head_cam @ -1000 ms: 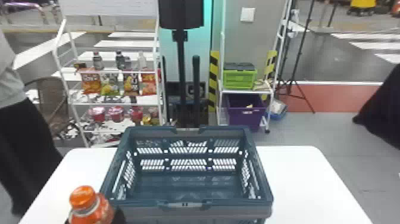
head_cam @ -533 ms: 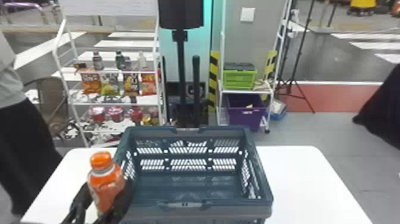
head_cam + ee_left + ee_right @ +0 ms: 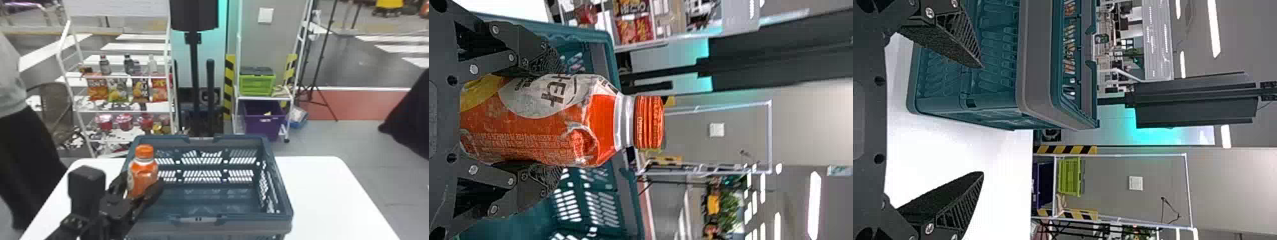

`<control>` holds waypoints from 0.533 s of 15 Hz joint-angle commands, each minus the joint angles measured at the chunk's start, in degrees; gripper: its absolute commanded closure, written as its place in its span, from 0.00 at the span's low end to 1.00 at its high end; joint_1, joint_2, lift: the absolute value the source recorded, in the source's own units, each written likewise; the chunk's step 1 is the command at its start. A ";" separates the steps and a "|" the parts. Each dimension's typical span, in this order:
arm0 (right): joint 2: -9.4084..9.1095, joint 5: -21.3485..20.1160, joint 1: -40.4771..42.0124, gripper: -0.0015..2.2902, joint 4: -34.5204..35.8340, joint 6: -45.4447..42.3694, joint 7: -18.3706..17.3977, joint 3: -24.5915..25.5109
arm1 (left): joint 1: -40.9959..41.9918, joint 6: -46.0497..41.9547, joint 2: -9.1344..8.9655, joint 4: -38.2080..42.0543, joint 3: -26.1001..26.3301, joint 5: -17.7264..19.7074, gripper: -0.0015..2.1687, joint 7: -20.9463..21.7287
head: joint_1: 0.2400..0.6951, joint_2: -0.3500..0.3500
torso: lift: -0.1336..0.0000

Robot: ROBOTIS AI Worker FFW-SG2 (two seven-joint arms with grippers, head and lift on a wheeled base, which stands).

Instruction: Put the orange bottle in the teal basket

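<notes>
White table (image 3: 325,198) in front of me, shelving rack (image 3: 118,76) with snack bags (image 3: 97,87) and small bottles behind it. Teal basket (image 3: 199,220) sat on the table, top open, slotted walls, floor exposed past the bottle. On the white stand (image 3: 263,97) at the back: lime green crate (image 3: 257,84) with a dark top, purple bin (image 3: 263,124) under it, small yellow item inside.

Left arm (image 3: 86,210) extended in from the bottom edge of the head view, left of the basket's middle, angled forward and inward toward its left side. Left gripper (image 3: 142,185) was clamped on the orange bottle (image 3: 143,172), one finger on each side of the label, body upright, orange cap on top. Bottle showed against the basket's left part; couldn't tell if its base was below the rim.

Right gripper (image 3: 983,120): fingers wide apart, holding nothing, near the basket's outer wall.
</notes>
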State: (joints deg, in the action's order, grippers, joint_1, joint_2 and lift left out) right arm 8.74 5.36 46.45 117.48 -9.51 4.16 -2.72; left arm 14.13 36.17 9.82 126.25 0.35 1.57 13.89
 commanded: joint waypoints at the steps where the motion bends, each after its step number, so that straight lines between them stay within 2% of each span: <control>1: -0.30 -0.35 -0.48 0.06 -0.59 0.86 -0.20 -0.09 | -6.84 3.69 2.75 -5.14 2.20 0.19 0.29 1.40 | 0.57 0.50 | 1.00; 5: -0.92 -1.05 -0.66 0.06 -1.20 1.56 -0.99 -0.09 | -18.44 6.33 6.62 -16.30 8.53 0.46 0.29 5.53 | 0.57 0.50 | 1.00; 8: -1.80 -1.31 0.14 0.06 -1.20 1.39 -0.99 0.61 | -28.02 6.33 7.85 -27.64 13.71 2.48 0.29 11.16 | 0.57 0.50 | 1.00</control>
State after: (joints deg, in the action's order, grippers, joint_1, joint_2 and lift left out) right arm 7.36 4.22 46.23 116.28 -8.10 3.15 -2.51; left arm -9.16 42.47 17.22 104.13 11.53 2.77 23.78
